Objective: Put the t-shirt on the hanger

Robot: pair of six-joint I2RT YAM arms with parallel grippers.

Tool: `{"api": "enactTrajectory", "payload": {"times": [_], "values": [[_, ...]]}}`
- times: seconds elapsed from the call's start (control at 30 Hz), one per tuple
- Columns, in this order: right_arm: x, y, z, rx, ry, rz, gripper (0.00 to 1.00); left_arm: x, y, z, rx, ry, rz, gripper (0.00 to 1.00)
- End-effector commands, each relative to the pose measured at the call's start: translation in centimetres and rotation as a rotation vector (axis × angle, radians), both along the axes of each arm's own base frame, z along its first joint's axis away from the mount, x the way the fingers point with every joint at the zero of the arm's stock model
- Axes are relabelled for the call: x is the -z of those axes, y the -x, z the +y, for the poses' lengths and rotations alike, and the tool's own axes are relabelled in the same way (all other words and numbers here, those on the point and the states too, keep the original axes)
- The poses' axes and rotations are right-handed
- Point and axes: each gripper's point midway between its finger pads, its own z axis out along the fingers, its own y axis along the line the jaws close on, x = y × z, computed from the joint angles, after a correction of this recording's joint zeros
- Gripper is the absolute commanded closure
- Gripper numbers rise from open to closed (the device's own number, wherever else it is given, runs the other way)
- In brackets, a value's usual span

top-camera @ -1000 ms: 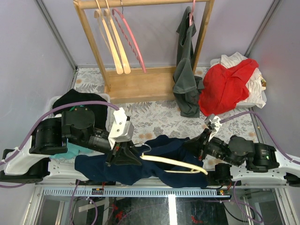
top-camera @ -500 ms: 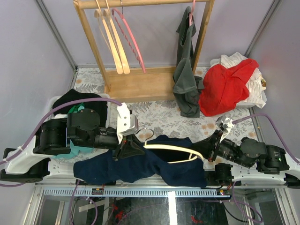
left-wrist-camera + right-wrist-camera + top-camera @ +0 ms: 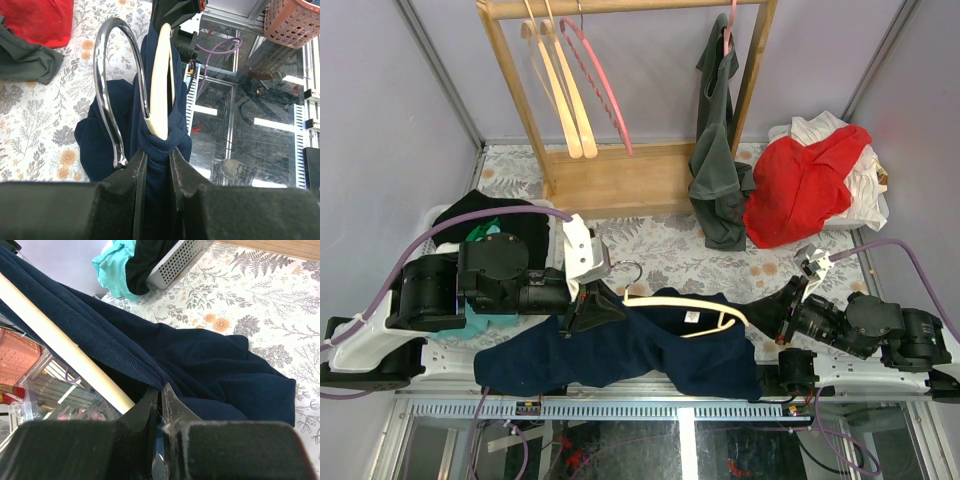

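Crosswise, hanger [image 3: 670,298] axis left-right in t-shirt [image 3: 620,350], hook [image 3: 101,80] toward left end effector [image 3: 156,162]

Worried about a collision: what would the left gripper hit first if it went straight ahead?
The left gripper is shut on the t-shirt at the hanger neck, so those come first. Beyond them it would probably meet the right gripper, though depth is unclear.

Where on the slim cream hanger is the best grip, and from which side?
Probably the neck under the thin metal hook, approached from the hook end: the slim cream hanger stands edge-on there, and the dark navy t-shirt wraps its arms further along.
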Motion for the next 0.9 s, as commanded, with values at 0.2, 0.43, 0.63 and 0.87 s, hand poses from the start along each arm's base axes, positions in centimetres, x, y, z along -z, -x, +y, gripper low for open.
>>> {"api": "enactTrajectory", "payload": {"times": [0.2, 0.43, 0.63, 0.87], "values": [[-0.6, -0.9, -3.6, 0.085, 0.012, 0.008, 1.0, -2.8, -1.5, 2.3, -0.102, 0.092, -0.058, 1.0], [-2.2, -1.0, -4.2, 0.085, 0.007, -0.012, 1.0, -1.9, -1.7, 2.3, -0.118, 0.057, -0.051, 1.0], [-4.1, -1.1, -4.8, 0.081, 0.006, -0.042, 1.0, -1.1, -2.5, 2.6, -0.166, 0.027, -0.056, 1.0], [-7.9, -0.9, -4.1, 0.037, -0.037, -0.109, 1.0, 0.2, -2.5, 1.4, -0.147, -0.016, -0.045, 1.0]]}}
